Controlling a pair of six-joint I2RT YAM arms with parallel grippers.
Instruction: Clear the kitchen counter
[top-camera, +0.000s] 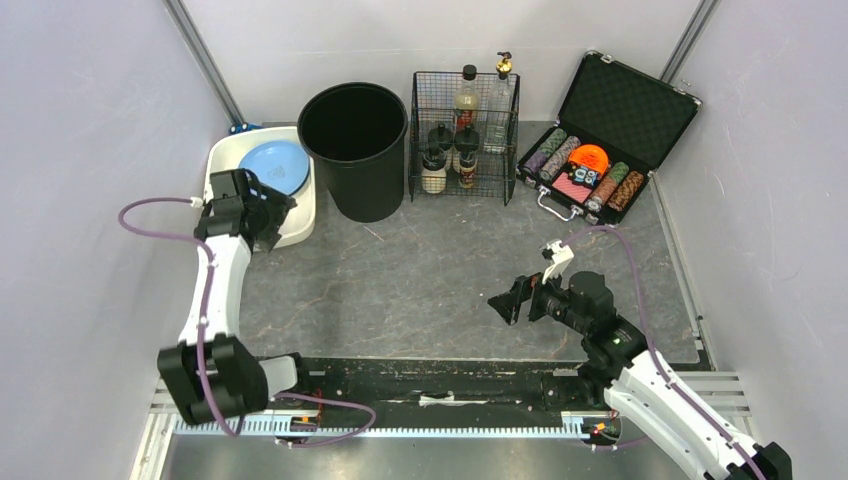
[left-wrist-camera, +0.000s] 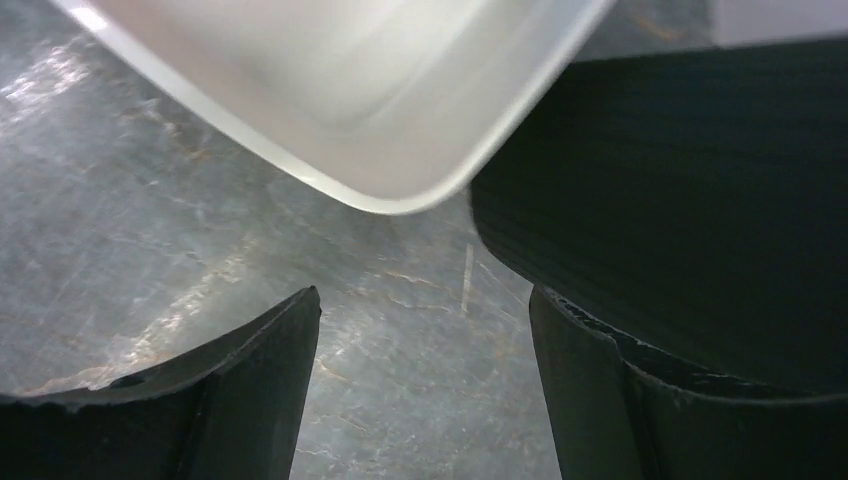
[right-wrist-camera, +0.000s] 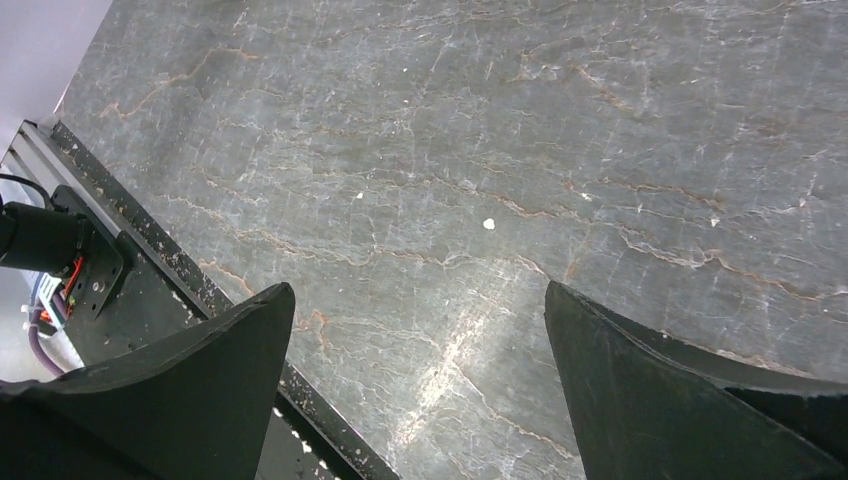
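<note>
Top view: the table (top-camera: 450, 290), dark mottled stone, fills the frame, with walls close at 9 and 3 o'clock and a black rail (top-camera: 450, 385) along its 6 o'clock edge. Open stone runs from the centre to that rail. Along the 12 o'clock edge stand a black bin (top-camera: 352, 150), an open case (top-camera: 610, 130) at 1 o'clock, a wire basket (top-camera: 465, 135) and, at 10 o'clock, a white tray (top-camera: 305, 215) bearing a blue plate (top-camera: 275, 165).

Left wrist view only: the left claw (left-wrist-camera: 425, 305), jaws wide and holding nothing, hangs over the gap between tray corner and bin wall.

Right wrist view only: the right claw (right-wrist-camera: 420, 300), jaws wide and holding nothing, hangs over bare stone with pale specks (right-wrist-camera: 489, 224), near the rail.
</note>
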